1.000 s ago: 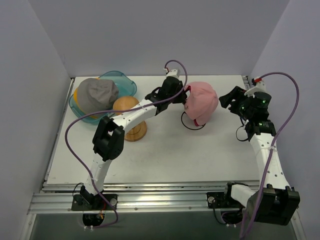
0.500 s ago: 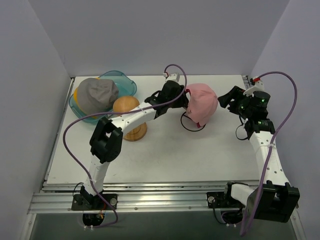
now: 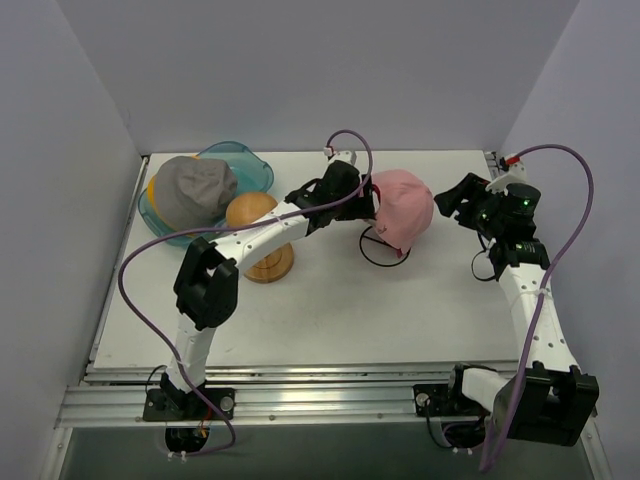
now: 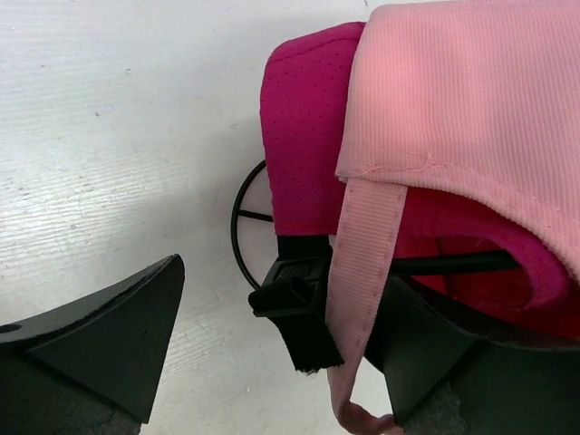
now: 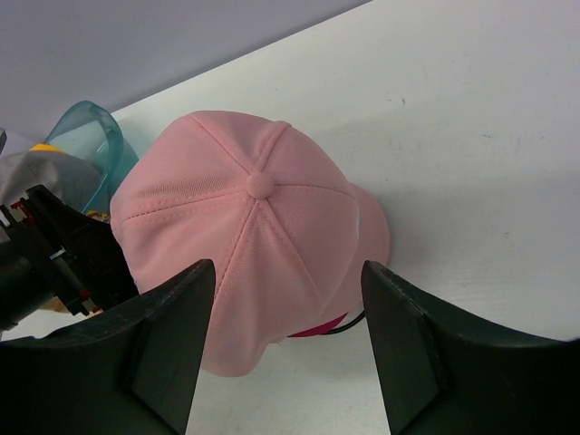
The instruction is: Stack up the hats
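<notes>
A light pink cap (image 3: 405, 205) sits on top of a magenta cap (image 4: 304, 136) at the table's middle right, both raised on a black wire ring (image 3: 385, 255). My left gripper (image 3: 365, 205) is at the caps' left edge, open wide (image 4: 283, 299). The pink cap's strap (image 4: 362, 263) and a black strap tab (image 4: 299, 317) hang loose between the fingers, the pink one close to the right finger. My right gripper (image 3: 455, 200) hovers open to the right of the pink cap (image 5: 254, 254), apart from it (image 5: 285, 272). A grey cap (image 3: 195, 188) lies over a yellow-orange hat (image 3: 153, 190) at the back left.
The grey cap and yellow-orange hat rest in a translucent teal tub (image 3: 245, 160) at the back left corner. A round-topped wooden hat stand (image 3: 255, 215) stands beside it, under my left arm. White walls close in the back and both sides.
My left gripper has gone from nearly shut on the pink cap's edge to wide open and let it go. The pink cap has settled onto the magenta one. The right arm has stayed still.
</notes>
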`<action>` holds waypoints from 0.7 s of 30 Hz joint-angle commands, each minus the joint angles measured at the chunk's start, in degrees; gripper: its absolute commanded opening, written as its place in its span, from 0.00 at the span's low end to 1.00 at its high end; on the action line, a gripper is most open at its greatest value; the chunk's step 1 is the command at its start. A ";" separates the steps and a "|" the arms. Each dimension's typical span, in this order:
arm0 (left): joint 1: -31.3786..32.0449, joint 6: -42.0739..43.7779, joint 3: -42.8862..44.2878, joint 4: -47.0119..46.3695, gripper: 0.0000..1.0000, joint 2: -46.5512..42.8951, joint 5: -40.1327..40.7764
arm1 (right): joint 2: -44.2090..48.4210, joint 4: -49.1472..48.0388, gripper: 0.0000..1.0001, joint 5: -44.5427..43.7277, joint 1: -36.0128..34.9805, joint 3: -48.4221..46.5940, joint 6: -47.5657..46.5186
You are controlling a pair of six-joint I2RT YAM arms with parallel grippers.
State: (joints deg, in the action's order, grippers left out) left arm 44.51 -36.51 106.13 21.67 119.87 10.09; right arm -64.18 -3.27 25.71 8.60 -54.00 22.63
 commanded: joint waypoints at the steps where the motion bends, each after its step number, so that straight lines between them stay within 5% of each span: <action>1: -0.30 1.18 2.33 3.73 0.90 -4.38 2.04 | 0.20 -1.66 0.61 1.79 0.19 -1.46 -0.48; 15: -0.30 3.64 1.19 5.75 0.94 -11.85 4.67 | 3.10 1.15 0.62 -2.59 -1.30 -3.13 -0.66; 21: -0.30 5.39 -1.52 6.81 0.94 -17.72 5.91 | 3.36 3.09 0.62 -10.94 -8.24 -5.67 -1.63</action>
State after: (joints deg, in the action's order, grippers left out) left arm 44.47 -33.15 105.78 27.83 107.96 14.35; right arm -62.35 -0.40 19.88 3.77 -55.81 22.33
